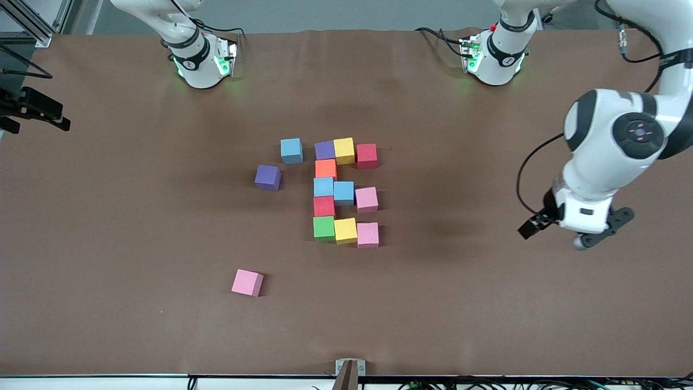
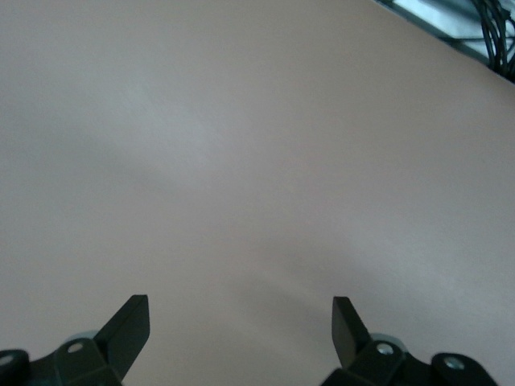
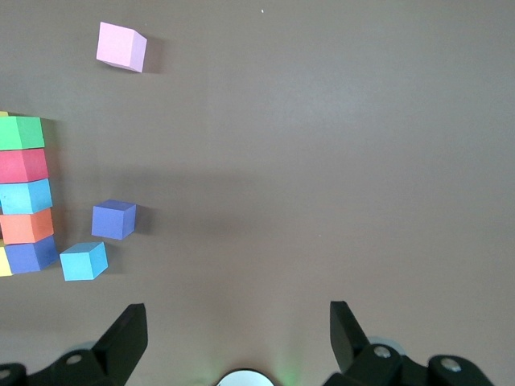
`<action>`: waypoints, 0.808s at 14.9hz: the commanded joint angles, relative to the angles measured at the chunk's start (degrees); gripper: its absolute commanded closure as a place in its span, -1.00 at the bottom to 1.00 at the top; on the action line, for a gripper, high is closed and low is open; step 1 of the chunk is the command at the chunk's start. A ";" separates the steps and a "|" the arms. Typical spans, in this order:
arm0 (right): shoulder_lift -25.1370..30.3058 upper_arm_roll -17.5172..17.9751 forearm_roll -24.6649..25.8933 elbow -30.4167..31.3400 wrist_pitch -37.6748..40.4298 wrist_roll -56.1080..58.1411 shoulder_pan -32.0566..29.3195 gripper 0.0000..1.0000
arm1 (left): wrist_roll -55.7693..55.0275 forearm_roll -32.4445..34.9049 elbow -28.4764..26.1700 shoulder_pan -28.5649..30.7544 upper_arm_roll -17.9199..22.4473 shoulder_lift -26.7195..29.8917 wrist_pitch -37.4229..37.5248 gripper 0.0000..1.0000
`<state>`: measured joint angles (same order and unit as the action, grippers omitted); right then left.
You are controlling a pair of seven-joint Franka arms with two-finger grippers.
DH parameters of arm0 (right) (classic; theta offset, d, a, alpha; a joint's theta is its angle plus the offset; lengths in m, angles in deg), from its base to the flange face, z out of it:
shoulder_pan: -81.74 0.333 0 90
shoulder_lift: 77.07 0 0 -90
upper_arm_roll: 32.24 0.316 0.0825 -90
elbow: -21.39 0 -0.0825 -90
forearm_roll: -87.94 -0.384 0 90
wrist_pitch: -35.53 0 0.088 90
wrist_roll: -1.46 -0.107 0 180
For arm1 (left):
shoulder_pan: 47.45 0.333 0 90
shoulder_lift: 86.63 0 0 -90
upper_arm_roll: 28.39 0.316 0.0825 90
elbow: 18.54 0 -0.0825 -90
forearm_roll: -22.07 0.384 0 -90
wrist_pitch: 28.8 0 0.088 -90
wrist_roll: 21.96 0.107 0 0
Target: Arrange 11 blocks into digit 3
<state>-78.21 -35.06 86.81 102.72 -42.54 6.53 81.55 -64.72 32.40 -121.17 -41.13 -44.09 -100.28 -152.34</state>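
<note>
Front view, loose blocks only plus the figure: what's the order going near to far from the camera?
Pink block → block figure → purple block → blue block. The figure spans a long stretch, so the purple and blue blocks actually sit level with its upper part, toward the right arm's end.

Three blocks (image 1: 268,177) lie apart beside the digit 3 (image 1: 345,190).

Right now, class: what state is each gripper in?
Left gripper: open, holding nothing, over bare table.
Right gripper: open, holding nothing.
</note>
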 commanded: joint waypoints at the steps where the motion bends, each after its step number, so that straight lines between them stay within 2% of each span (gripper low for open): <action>1: 3.16 0.28 -0.72 3.47 -0.32 0.73 -0.51 -1.00 | 8.80 -1.52 -2.76 3.51 -0.65 4.07 -0.29 -1.00; 5: 4.13 0.28 -0.81 4.53 -0.32 0.64 -0.51 -1.00 | 28.58 -4.44 0.30 8.43 -0.47 5.04 5.57 -1.00; 12: 6.15 0.19 -0.81 7.25 -1.46 0.73 -0.07 -1.00 | 40.29 -6.01 5.67 12.75 -0.12 8.99 16.12 -1.00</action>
<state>-74.93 -35.06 86.76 106.52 -42.60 6.60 81.55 -27.33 28.48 -117.34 -28.78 -43.99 -92.81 -139.78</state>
